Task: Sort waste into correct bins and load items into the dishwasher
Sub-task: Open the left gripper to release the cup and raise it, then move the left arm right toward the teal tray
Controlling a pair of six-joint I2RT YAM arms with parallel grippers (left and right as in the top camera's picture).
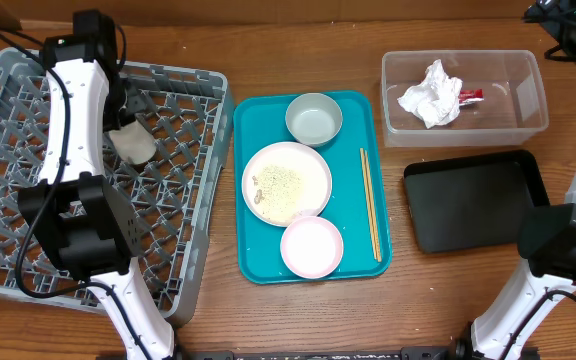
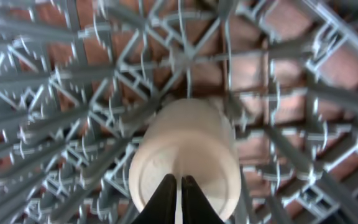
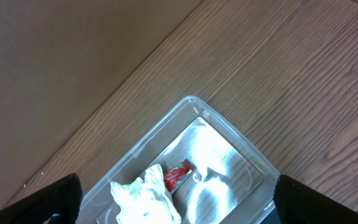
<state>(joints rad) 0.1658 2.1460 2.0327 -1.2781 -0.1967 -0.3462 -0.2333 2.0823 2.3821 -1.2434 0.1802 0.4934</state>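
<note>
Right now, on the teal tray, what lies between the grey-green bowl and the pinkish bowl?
The white plate, with pale crumbs on it, lies between the grey-green bowl and the pinkish bowl. The overhead view shows this.

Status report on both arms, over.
Left end effector shut but empty at white cup in dish rack. Right end effector open above clear tub. No obstruction seen.

we see a robotics lab bench staged as a kitchen: white robot arms [image 1: 68, 110] work at a wooden table [image 1: 298, 50], with a grey dish rack [image 1: 183, 120], teal tray [image 1: 348, 210], clear tub [image 1: 513, 105] and black tray [image 1: 478, 200] laid out.
</note>
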